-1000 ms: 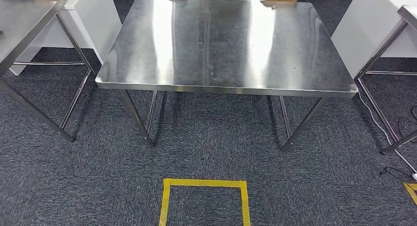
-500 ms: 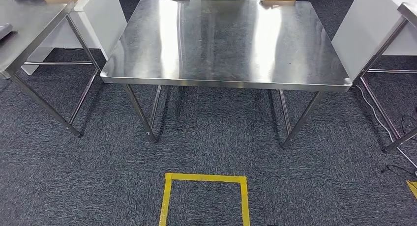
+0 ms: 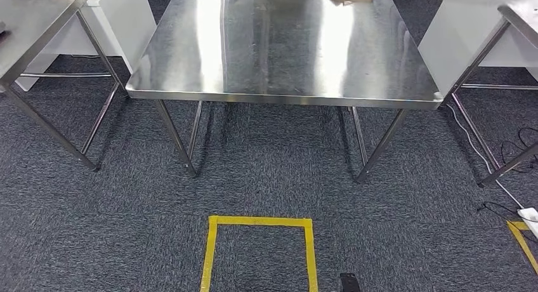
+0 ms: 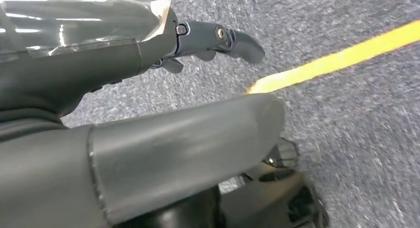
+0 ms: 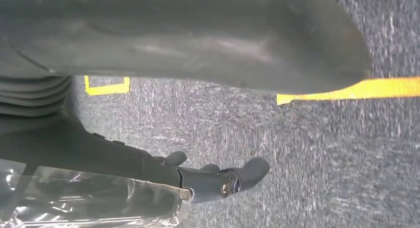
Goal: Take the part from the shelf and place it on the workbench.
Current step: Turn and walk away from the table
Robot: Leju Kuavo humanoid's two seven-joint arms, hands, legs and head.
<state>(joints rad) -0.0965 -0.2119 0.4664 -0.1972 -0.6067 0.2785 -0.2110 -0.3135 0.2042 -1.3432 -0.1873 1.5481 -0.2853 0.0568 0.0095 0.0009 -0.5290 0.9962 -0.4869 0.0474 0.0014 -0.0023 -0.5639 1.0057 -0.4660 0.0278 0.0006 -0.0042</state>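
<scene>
While both hands hang empty, no writing is legible.

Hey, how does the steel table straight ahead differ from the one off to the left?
The middle table shows its whole top and front legs, facing the camera squarely; the left table is cut off by the frame and sits angled. The middle table stands beyond the yellow tape square; the left table stands off to the side. Both are shiny steel on grey carpet.

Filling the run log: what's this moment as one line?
workbench: bare | part: unseen | left hand: open, above carpet | right hand: open, above carpet | floor tape: ahead
</scene>
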